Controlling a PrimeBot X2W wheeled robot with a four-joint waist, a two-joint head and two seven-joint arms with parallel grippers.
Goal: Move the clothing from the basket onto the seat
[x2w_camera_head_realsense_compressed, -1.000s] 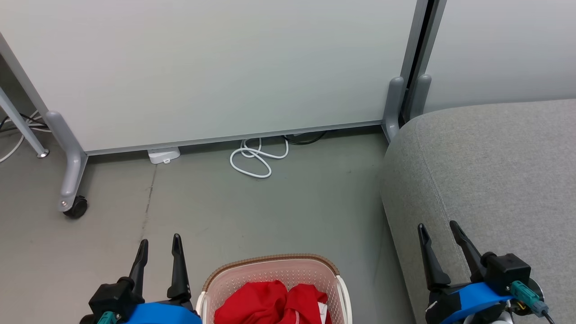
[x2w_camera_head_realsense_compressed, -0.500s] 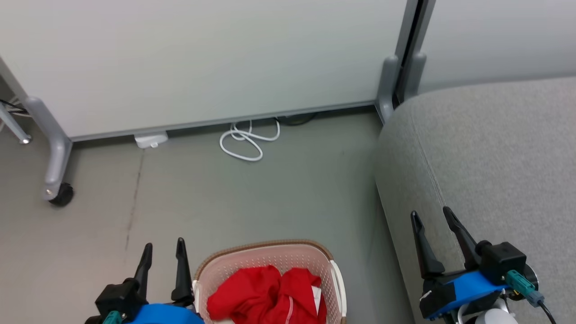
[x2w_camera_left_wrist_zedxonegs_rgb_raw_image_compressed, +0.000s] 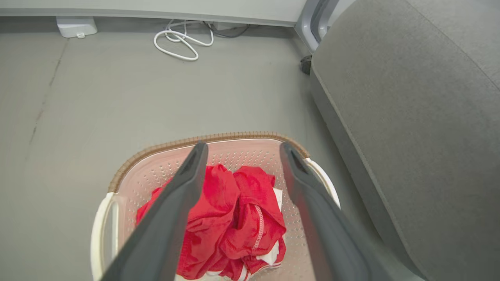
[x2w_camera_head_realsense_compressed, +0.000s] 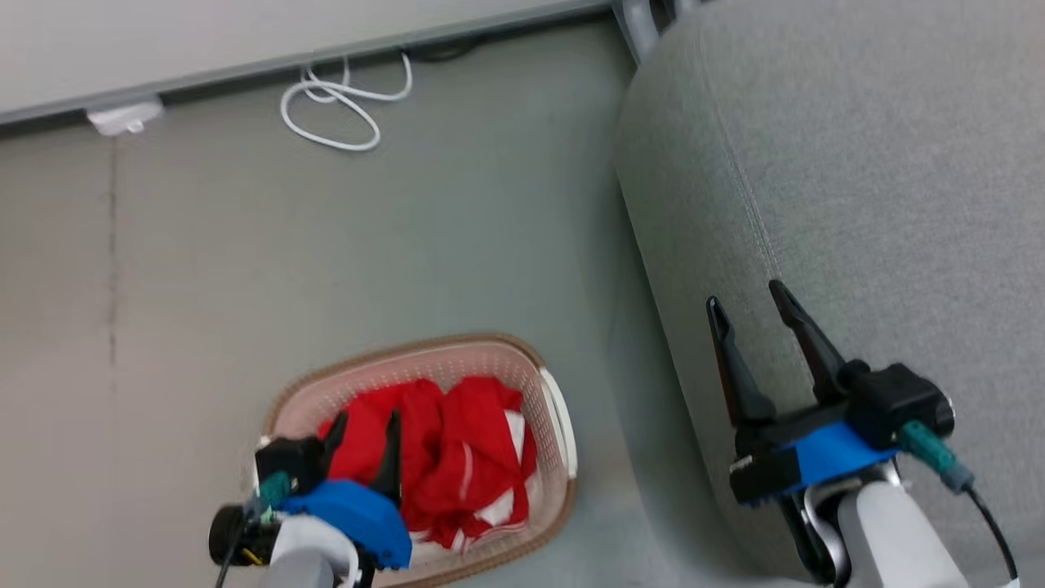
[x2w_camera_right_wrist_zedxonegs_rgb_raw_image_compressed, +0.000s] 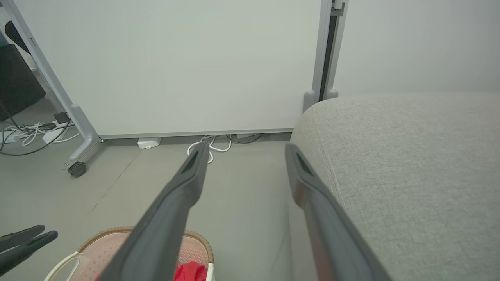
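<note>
Task unstarted: the clothing lies heaped in the basket, none on the seat. My left tool hangs spread and empty above it. My right tool, likewise spread, is over the seat.

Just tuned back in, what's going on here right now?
The left gripper hangs open over the basket on the floor, fingers aimed at the red clothing heaped inside. Nothing is gripped yet. The right gripper is open and empty at the edge of the sofa, whose visible part holds no clothing.
</note>
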